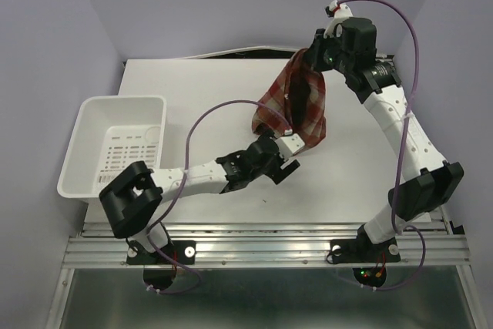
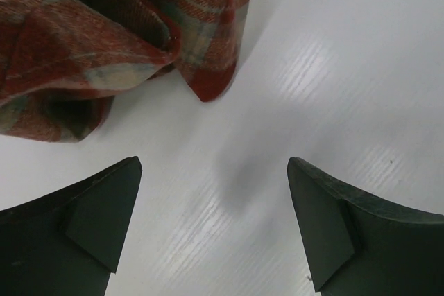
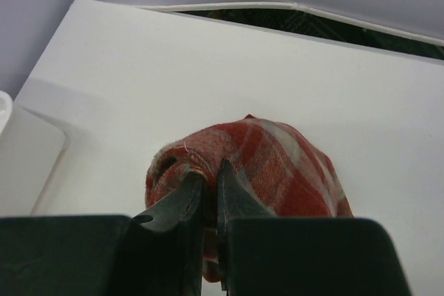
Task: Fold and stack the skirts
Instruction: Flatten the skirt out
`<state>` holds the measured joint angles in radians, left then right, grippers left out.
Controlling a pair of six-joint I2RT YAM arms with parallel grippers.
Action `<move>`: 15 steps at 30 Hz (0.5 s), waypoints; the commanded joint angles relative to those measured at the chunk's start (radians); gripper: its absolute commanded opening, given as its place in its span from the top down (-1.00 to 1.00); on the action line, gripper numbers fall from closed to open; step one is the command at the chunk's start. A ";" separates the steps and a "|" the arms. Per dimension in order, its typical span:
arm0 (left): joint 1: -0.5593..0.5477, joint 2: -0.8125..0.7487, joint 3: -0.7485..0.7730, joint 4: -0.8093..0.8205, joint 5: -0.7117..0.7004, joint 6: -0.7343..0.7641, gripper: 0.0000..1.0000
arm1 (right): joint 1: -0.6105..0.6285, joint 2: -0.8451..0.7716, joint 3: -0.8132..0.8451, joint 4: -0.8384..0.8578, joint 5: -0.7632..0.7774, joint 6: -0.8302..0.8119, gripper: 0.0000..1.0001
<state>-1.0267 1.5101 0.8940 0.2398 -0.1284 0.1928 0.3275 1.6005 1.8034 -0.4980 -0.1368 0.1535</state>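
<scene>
Evidently nothing is folded yet: right gripper (image 3: 208, 171) is clamping the skirt (image 1: 299, 105), dangling it at the far side, while left gripper (image 2: 215, 168) is hovering agape, empty, nearby

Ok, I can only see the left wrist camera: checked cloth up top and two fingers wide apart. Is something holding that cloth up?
Observer: Yes. The right gripper is shut on the skirt, pinching a fold and holding it above the table.
Operator: Are there more skirts lying around?
Observer: No, that is the only one I can see in any view.
Operator: What else is on the table?
Observer: A white basket stands at the table's left side, apart from the skirt.
</scene>
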 commanded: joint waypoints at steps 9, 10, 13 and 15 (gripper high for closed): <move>-0.055 0.240 0.318 -0.011 -0.486 -0.357 -0.82 | -0.005 0.003 0.010 0.079 -0.007 0.161 0.99; -0.055 0.252 0.328 -0.014 -0.506 -0.389 -0.82 | -0.005 0.003 0.007 0.081 -0.015 0.165 0.99; -0.055 0.323 0.405 -0.094 -0.601 -0.466 -0.87 | -0.005 0.001 0.007 0.081 -0.021 0.181 0.99; -0.055 0.361 0.454 -0.123 -0.632 -0.495 -0.89 | -0.005 -0.002 0.004 0.084 -0.021 0.189 0.99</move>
<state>-1.0782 1.8168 1.2518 0.1749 -0.6083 -0.1696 0.3275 1.6127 1.8034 -0.4931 -0.1410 0.2958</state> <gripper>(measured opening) 0.933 0.101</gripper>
